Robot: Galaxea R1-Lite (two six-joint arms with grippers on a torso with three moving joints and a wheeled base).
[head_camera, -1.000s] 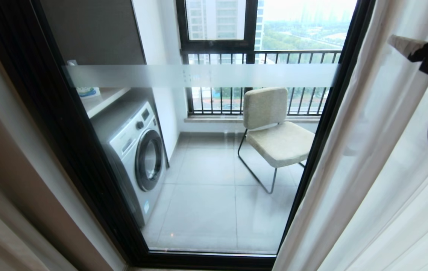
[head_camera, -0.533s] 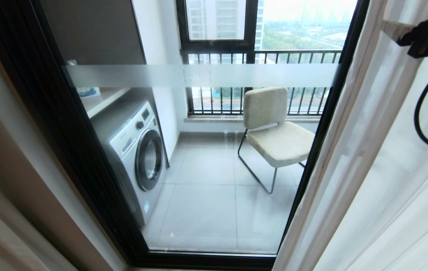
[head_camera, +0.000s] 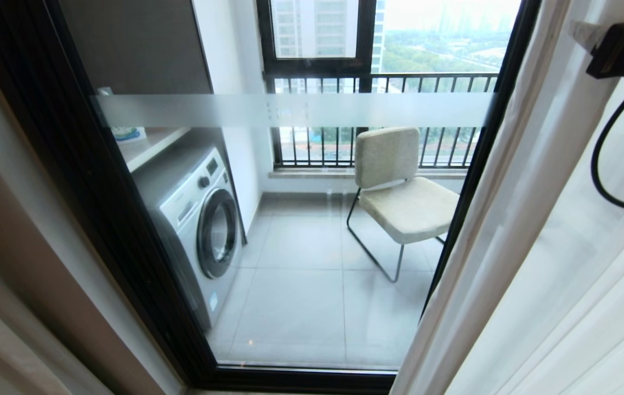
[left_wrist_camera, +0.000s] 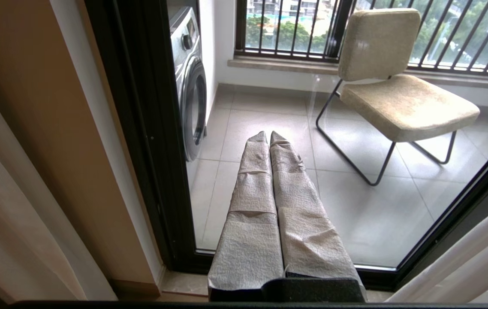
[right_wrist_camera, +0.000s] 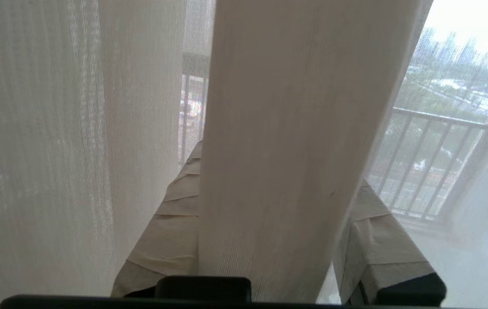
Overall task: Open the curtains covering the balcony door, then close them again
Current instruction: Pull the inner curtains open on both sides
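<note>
At the right edge of the balcony door: the curtains (head_camera: 542,236) are gathered, their folds running from top to floor, long axis upright.
Curtain layers: a sheer white layer is seen in the head view; in the right wrist view an opaque cream fold (right_wrist_camera: 287,141) hangs between paler see-through folds.
Balcony door: the balcony door (head_camera: 290,219) is left uncovered over most of its glass; a frosted band (head_camera: 290,109) is seen running level across it, and a dark frame (head_camera: 71,181) bounds it on the left.
Right gripper: the right gripper (right_wrist_camera: 269,206) is seen high at the right edge of the door, among the folds; its wrapped fingers (right_wrist_camera: 171,223) are set on either side of the cream fold, partly closed, with the cloth between them. Whether the cloth is pinched cannot be told.
Cable: a black cable (head_camera: 600,164) is looped below the right arm, in front of the sheer layer.
Left gripper: the left gripper (left_wrist_camera: 269,139) is held low before the glass, its wrapped fingers pressed together, nothing between them.
Behind the glass: a washing machine (head_camera: 197,225) is set at the left wall, a beige chair (head_camera: 400,192) at the right, near a dark railing (head_camera: 389,120).
Shelf: a shelf (head_camera: 147,145) above the washing machine carries a small white container (head_camera: 125,131).
</note>
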